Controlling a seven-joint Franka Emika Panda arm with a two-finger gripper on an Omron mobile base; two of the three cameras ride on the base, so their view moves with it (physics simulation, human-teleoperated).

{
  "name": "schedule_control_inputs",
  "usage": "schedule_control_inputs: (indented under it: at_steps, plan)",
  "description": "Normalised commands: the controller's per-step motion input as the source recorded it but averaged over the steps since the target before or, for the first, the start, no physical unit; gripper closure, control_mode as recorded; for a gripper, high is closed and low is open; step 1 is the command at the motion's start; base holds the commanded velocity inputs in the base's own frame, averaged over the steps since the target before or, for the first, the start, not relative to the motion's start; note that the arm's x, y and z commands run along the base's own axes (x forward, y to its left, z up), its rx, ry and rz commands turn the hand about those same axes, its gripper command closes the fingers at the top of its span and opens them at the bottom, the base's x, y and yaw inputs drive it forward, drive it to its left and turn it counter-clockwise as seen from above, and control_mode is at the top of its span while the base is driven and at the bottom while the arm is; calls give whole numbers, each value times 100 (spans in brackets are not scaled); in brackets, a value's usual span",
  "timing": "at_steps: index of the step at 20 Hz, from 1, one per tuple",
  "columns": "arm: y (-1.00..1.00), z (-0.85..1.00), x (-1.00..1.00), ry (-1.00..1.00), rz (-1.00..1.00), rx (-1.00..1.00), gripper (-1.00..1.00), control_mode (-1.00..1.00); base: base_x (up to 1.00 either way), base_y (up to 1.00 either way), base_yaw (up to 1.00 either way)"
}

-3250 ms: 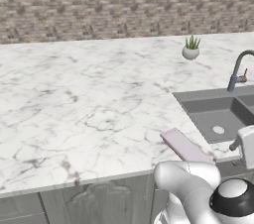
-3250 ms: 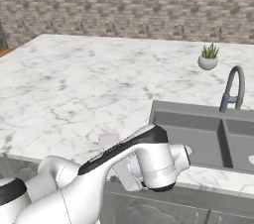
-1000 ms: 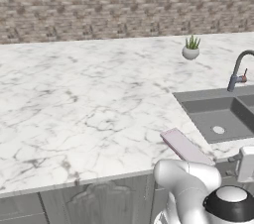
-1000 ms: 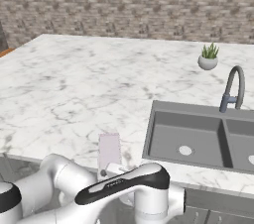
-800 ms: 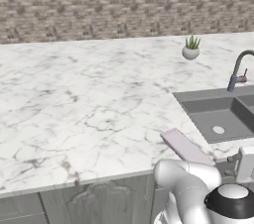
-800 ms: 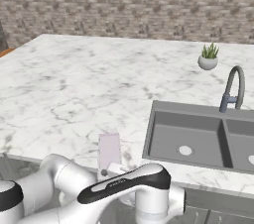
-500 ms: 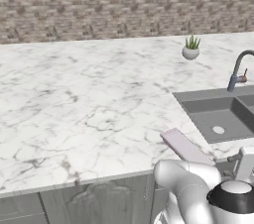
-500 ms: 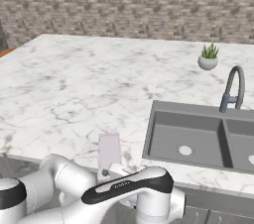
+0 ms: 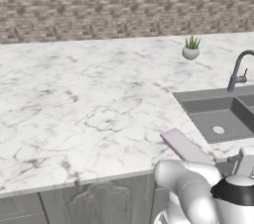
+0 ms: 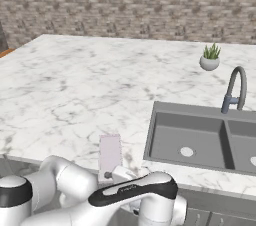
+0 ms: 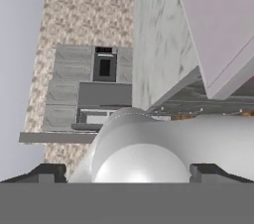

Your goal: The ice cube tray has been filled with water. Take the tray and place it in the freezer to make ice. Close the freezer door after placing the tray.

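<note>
The ice cube tray (image 9: 185, 147) is a thin pinkish-lilac slab lying flat at the front edge of the marble counter (image 9: 89, 109), just left of the sink. It also lies on the counter in the right base view (image 10: 110, 152). In the hand view the ice cube tray (image 11: 221, 20) is close at the upper right, its corner by the counter edge. My gripper (image 11: 128, 173) is open, its two dark fingertips (image 11: 47, 172) wide apart with nothing between them, low in front of the counter. The folded arm (image 10: 132, 190) sits below the tray. The freezer and its door are out of view.
A grey double sink (image 10: 192, 137) with a curved faucet (image 10: 234, 90) lies right of the tray. A small potted plant (image 9: 190, 49) stands at the back by the brick wall (image 9: 124, 0). Grey cabinet fronts (image 9: 89, 200) run under the counter.
Over three seconds the arm has sunk below the counter edge, uncovering the tray in the right base view. In the last second it has barely shifted. The tray has not moved.
</note>
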Motion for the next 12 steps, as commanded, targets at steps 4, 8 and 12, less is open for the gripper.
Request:
schedule_control_inputs:
  at_steps: [4,8,12]
  plan:
    - [0,-16,7,7,0,0,-100,-100,0,0,0]
    - [0,-12,10,0,0,0,-100,-100,0,0,0]
    - [0,-10,16,0,-1,0,-100,-100,0,0,0]
